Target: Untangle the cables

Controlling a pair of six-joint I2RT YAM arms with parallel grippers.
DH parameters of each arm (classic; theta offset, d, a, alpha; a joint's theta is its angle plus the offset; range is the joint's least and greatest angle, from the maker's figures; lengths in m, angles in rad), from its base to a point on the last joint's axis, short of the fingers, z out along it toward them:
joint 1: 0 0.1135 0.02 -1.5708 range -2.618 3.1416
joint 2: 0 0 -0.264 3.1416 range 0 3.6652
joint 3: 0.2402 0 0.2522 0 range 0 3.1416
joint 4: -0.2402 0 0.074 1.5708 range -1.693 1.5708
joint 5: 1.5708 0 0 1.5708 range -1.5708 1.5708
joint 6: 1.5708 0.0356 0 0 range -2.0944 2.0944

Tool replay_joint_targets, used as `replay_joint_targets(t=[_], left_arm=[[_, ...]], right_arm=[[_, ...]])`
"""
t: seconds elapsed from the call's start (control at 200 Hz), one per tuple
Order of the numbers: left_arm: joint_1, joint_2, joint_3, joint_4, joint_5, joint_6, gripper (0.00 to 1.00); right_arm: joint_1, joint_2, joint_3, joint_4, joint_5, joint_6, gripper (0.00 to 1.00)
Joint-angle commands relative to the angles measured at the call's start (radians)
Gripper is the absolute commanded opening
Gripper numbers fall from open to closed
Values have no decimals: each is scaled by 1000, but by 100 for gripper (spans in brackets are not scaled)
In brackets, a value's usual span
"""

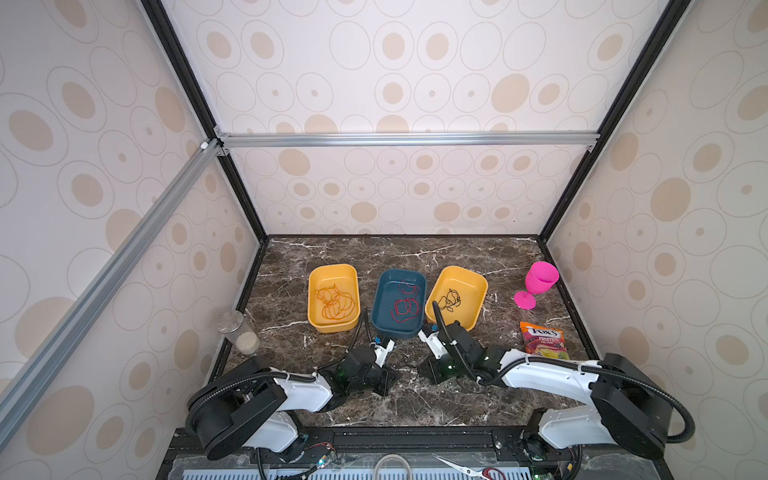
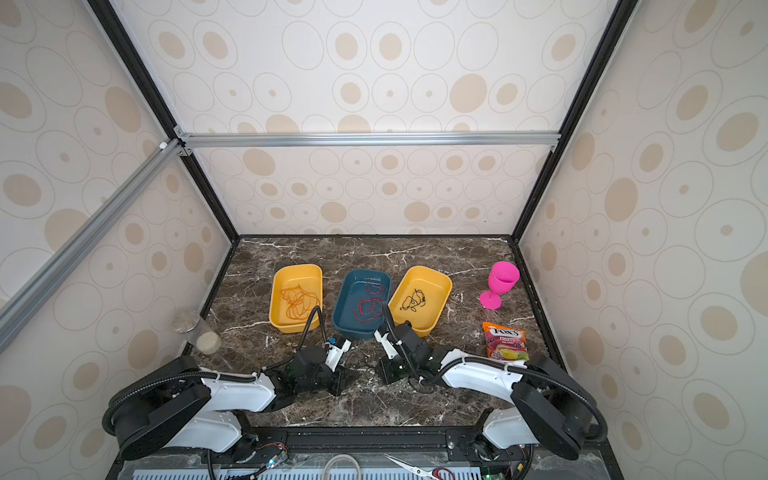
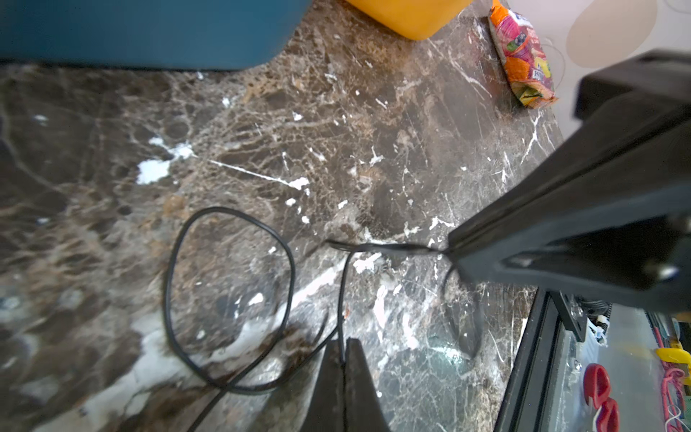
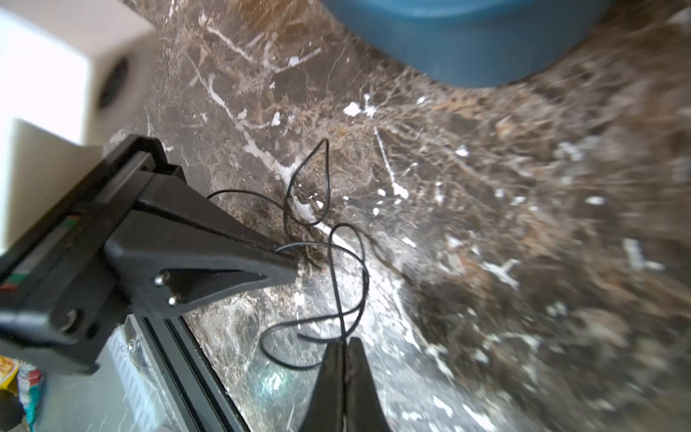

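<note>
A: Low in the middle of both top views, on the marble table (image 1: 415, 257), what is that thin strand?

B: The loose black cable (image 3: 224, 209). It lies in loops that cross one another, between the two arms and just in front of the trays.

A: Who has hold of it?

B: Both. The left gripper (image 3: 342, 355) has its fingers pressed together on one stretch. The right gripper (image 4: 344, 348) is pinched on another. The two tips sit near each other.

A: And the trays behind?

B: Three in a row across the middle of the frame. The left yellow tray (image 1: 332, 326) holds the orange cable (image 1: 334, 305) in a loopy heap. The blue tray (image 1: 397, 328), in the centre, holds the red cable (image 1: 403, 309) in two clusters of loops. The right yellow tray (image 1: 467, 282) holds a second black cable (image 1: 451, 299), bunched up small.

A: Anything else?

B: Toward the right edge of the table there is a pink goblet (image 1: 540, 278), with a candy bag (image 1: 544, 340) below it in the frame. At the left edge there is a clear jar (image 1: 239, 332) with a pale sandy fill at one end.
</note>
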Motion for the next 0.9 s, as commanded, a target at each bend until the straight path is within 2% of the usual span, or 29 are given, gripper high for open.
replay_joint_targets(t=[0.0,0.13,0.235,0.335,0.48,0.705,0.895], left_arm=[[-5,-15,-8,-22,-29,26,0],[-5,-24,-15,-29,-42,21,0],[-5,-30,-15,-28,-42,24,0],[-5,-24,-11,-28,-38,31,0],[-5,-17,-10,-28,-42,35,0],[-5,-16,-7,-28,-39,41,0],[-6,-22,-10,-28,-41,36,0]], right_arm=[[-42,-75,0,-105,64,-9,2],[-94,-152,-25,-155,84,10,6],[-109,-165,-20,-210,90,-12,15],[-109,-155,0,-230,41,-36,23],[-108,-153,33,-237,14,-42,39],[-88,-70,92,-164,-48,19,41],[4,80,174,-165,-2,111,42]])
